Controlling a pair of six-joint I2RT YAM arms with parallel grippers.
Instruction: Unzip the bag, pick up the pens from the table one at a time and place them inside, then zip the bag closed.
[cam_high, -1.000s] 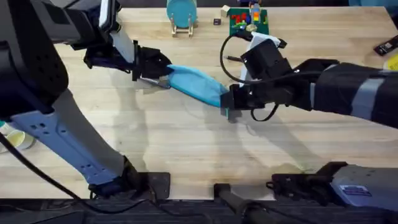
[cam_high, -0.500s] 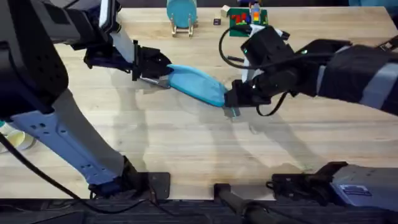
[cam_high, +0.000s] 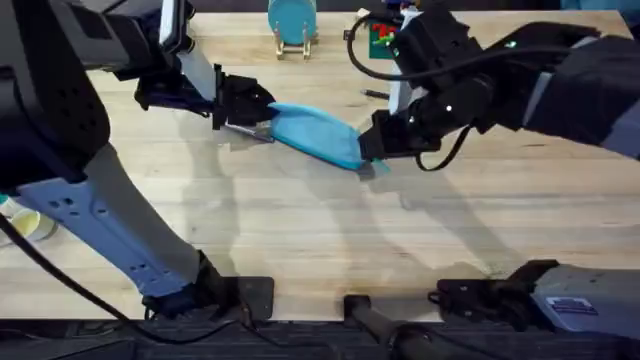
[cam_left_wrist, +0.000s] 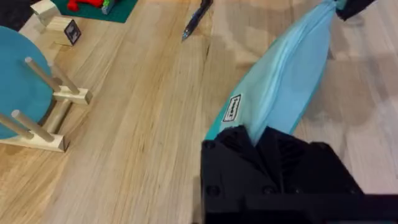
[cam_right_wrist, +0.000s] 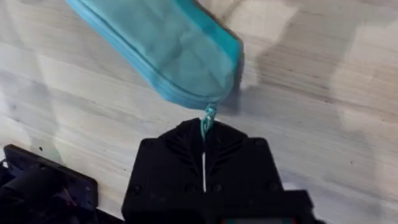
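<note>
pinching both ends of the soft light-blue fabric pouch with jaws pressed together; best to pull the small zipper tab straight and slow.

You're at a lab bench: butcher-block table, two arms, a disc on pegs.

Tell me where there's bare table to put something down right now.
The table is bare in front of the bag, toward the arm bases. It is crowded at the far edge around the round blue stand, the green mat and a pen.
</note>
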